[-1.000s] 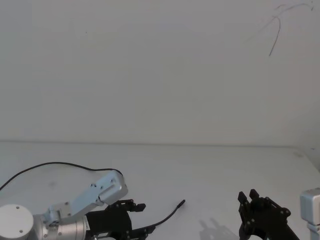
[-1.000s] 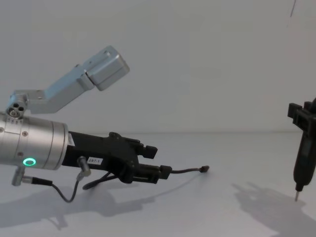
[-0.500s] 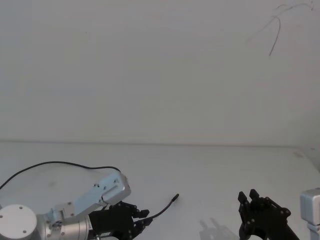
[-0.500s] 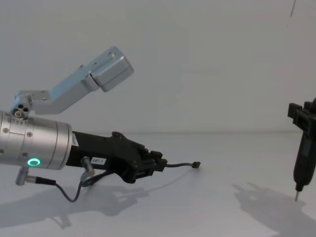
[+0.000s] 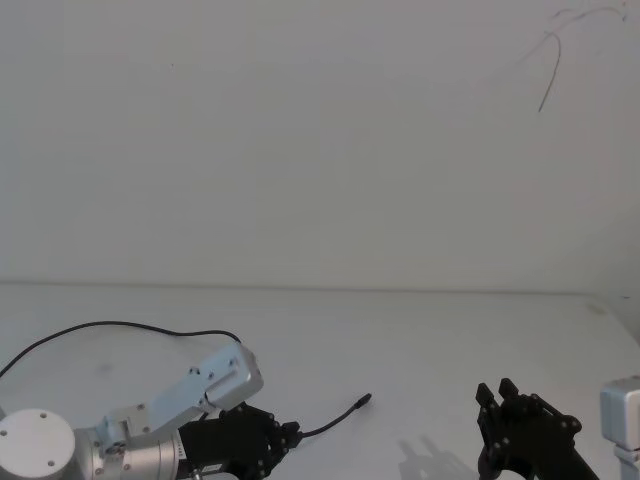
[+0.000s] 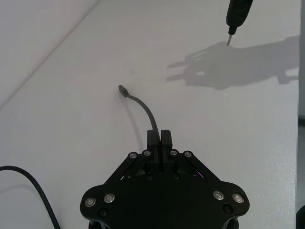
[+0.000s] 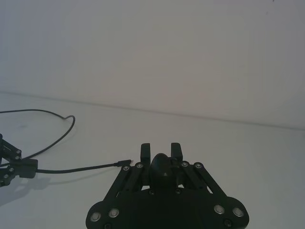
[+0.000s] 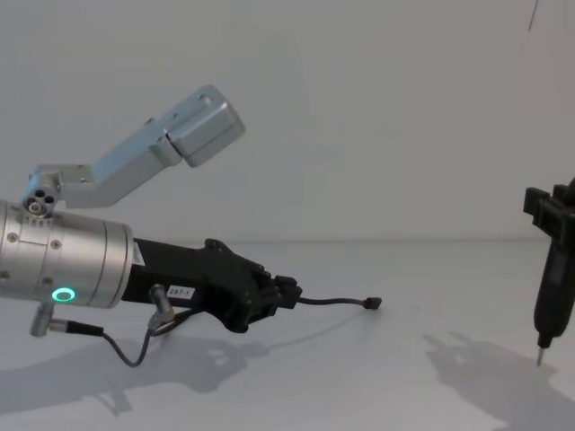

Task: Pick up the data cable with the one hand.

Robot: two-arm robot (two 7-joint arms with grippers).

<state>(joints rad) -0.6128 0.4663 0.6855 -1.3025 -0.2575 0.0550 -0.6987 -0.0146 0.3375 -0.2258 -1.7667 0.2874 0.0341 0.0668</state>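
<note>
The left pincer (image 8: 286, 292) has its 2 fingers pressed fully together on the data cable (image 8: 334, 302). It grips the cord a short way back from the plug (image 8: 375, 303), so the last stretch sticks out past the fingertips toward the middle of the bench (image 8: 386, 386). In the chest view the left pincer hangs low over the bench with its shadow beneath it, and the plug end still rests on the surface. Behind the left pincer, the head view shows the rest of the cord running off in 1 long loop that lies flat on the bench. I judge the grasp made and the lift hardly started. What is left is to raise the left pincer until the held part is plainly off the bench and the trailing loop begins to follow. The cord is thin and limp, so it may slip through the grip if the loop drags. The right pincer (image 5: 495, 390) sits idle well to the right of the left pincer. No container stands on the bench.
</note>
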